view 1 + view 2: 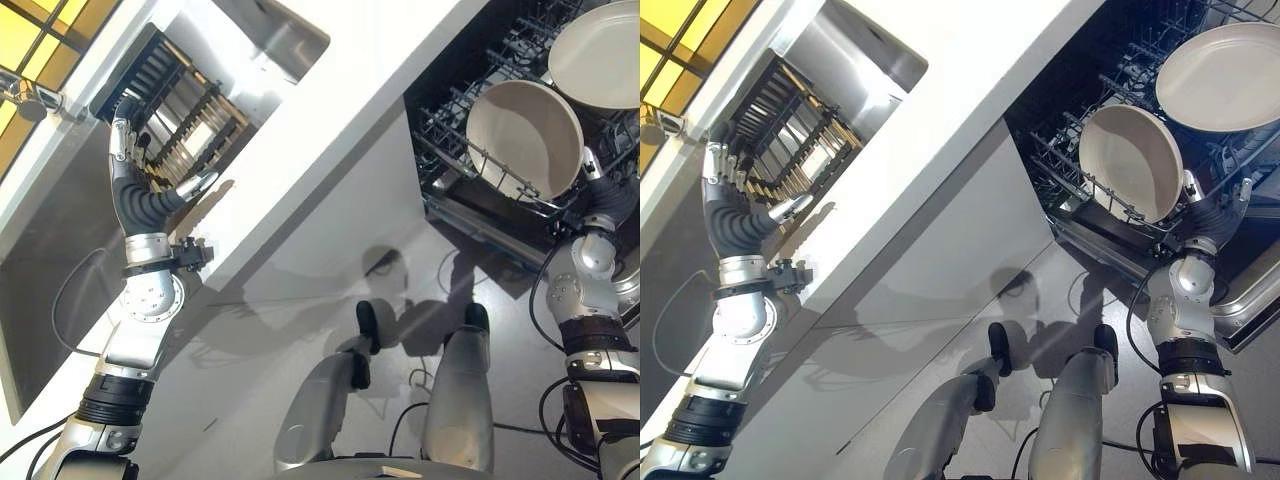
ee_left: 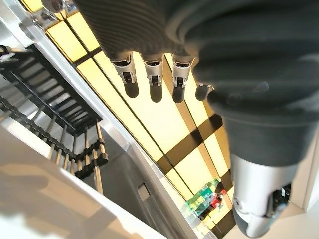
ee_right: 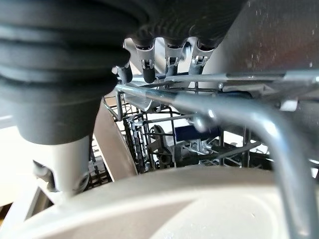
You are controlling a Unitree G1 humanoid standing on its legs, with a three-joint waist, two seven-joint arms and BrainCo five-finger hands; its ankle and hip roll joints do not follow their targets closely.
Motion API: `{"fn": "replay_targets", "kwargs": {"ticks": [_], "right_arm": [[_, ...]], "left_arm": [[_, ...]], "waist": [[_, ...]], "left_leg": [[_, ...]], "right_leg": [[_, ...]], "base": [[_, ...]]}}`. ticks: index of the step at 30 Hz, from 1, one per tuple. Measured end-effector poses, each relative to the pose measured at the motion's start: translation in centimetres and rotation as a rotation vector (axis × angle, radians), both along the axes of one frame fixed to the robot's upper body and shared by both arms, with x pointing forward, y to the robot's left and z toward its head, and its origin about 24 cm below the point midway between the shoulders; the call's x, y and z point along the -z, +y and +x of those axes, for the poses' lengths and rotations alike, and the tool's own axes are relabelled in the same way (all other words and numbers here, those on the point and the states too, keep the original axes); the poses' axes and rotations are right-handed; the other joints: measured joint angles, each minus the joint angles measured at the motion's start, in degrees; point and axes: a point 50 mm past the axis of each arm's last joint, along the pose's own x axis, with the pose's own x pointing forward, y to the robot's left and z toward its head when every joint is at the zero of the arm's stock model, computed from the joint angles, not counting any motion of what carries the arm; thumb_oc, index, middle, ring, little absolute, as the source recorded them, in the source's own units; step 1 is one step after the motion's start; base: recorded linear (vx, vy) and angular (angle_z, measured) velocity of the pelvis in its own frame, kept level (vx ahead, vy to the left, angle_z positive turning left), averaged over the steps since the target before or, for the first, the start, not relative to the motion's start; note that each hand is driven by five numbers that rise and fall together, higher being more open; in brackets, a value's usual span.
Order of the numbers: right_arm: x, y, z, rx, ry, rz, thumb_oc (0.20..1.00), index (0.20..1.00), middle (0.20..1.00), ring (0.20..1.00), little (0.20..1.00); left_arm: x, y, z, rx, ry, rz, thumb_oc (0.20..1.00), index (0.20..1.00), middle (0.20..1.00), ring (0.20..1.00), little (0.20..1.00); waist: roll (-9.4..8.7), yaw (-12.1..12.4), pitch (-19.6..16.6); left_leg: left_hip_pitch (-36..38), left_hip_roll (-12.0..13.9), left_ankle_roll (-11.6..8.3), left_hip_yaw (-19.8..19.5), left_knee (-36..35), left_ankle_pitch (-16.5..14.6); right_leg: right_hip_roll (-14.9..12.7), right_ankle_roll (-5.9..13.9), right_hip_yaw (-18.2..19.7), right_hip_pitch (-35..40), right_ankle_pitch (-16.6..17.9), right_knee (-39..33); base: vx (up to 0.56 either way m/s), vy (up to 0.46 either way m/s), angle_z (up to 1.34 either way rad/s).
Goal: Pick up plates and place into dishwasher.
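Two plates (image 1: 525, 137) racked in dishwasher (image 1: 470, 150) at 2 o'clock — right hand (image 1: 1212, 222) beside them, grip unclear; left hand (image 1: 135, 170) relaxed at sink rack (image 1: 185, 105), 10 o'clock — empty.

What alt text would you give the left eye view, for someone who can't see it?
Two white plates stand in a dishwasher rack, with the robot's right hand at the edge of the nearer one. Its left hand, fingers straight, is raised before a black dish rack in a steel sink set in a white counter.
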Motion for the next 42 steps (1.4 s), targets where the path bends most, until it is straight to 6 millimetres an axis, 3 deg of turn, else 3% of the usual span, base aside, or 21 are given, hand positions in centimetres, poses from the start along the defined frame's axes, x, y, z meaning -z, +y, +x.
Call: {"fn": "replay_targets", "kwargs": {"ticks": [9,17,23,33,39,42], "right_arm": [[-0.8,0.6,1.7,-0.047,0.0,0.044,1.0,1.0,1.0,1.0,1.0],[-2.5,2.8,3.3,-0.254,-0.058,-0.014,1.0,1.0,1.0,1.0,1.0],[-5.7,6.1,4.5,-0.46,-0.154,-0.14,1.0,1.0,1.0,1.0,1.0],[-6.1,5.6,4.5,-0.426,-0.171,-0.111,1.0,1.0,1.0,1.0,1.0],[-6.4,4.4,4.0,-0.276,-0.136,-0.164,1.0,1.0,1.0,1.0,1.0],[-5.5,4.2,3.5,-0.215,-0.071,-0.205,1.0,1.0,1.0,1.0,1.0]], "left_arm": [[0.6,0.1,0.1,0.025,0.046,0.008,1.0,1.0,1.0,1.0,1.0],[0.6,0.3,0.1,0.064,0.069,0.013,1.0,1.0,1.0,1.0,1.0],[0.3,0.1,0.2,0.083,0.066,0.03,1.0,1.0,1.0,1.0,1.0],[-0.2,0.4,0.3,0.101,0.067,0.051,1.0,1.0,1.0,1.0,1.0],[-1.0,0.2,0.6,0.117,0.038,0.044,1.0,1.0,1.0,1.0,1.0],[-1.0,0.2,0.6,0.118,0.037,0.045,1.0,1.0,1.0,1.0,1.0]], "waist": [[-0.01,3.45,0.0],[-0.1,6.08,0.07],[-0.18,6.33,0.13],[-1.04,5.96,0.76],[-2.08,4.68,1.51],[-2.89,4.16,2.05]], "left_leg": [[1.27,-0.45,0.35,-2.48,0.5,0.29],[2.78,-1.5,0.29,-4.17,0.24,0.04],[3.25,-2.22,0.39,-4.62,0.48,0.02],[4.05,-3.38,1.74,-4.24,0.73,-0.36],[4.27,-3.67,2.57,-2.71,1.34,-1.01],[4.98,-3.61,3.51,-1.06,1.85,-1.92]], "right_leg": [[-1.0,0.26,-3.31,4.0,-0.16,-1.32],[-2.27,0.6,-5.1,7.1,-0.31,-2.13],[-3.37,0.95,-6.47,8.99,-0.54,-2.45],[-4.43,1.5,-6.4,10.58,-0.23,-3.67],[-4.91,2.23,-5.4,10.69,0.23,-4.44],[-4.9,2.86,-4.19,11.32,1.06,-5.96]], "base": [[0.03,-0.04,0.15],[0.04,-0.033,0.15],[0.01,-0.019,0.14],[-0.03,0.01,0.02],[-0.06,0.05,-0.07],[-0.04,0.051,-0.26]]}}
